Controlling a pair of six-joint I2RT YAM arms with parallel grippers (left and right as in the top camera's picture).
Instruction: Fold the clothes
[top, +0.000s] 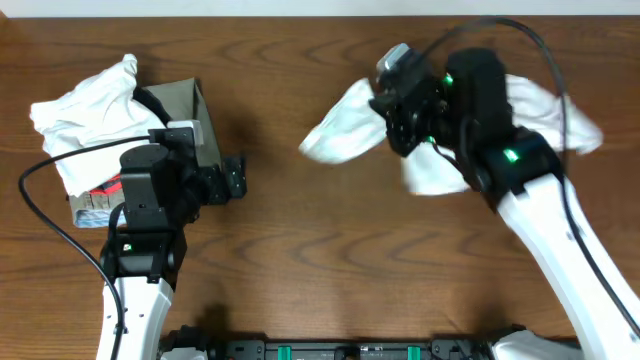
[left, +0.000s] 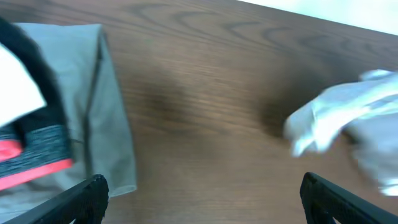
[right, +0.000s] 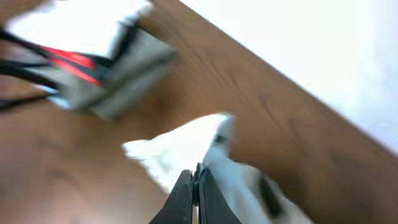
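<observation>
- our right pincer (right: 196, 186) has both fingers squeezed together on a fold of the white cloth (top: 345, 128), so it's clamped on that. this wrist view is pretty blurry tho.
- from overhead we see the white cloth held up off the tabletop (top: 320, 240) in the far right part. some of it is hidden under the right arm (top: 560, 240), and one end pokes toward the middle.
- our left pincer (top: 236, 178) is spread wide with nothing in it, hovering over bare wood just beside the pile (top: 110, 130).
- the pile sits at the left: a white garment (top: 85, 108) on top, a grey-olive garment (top: 188, 105) next to it, and a red-and-grey striped piece (left: 31, 152) tucked underneath.
- pile and white cloth are well apart.
</observation>
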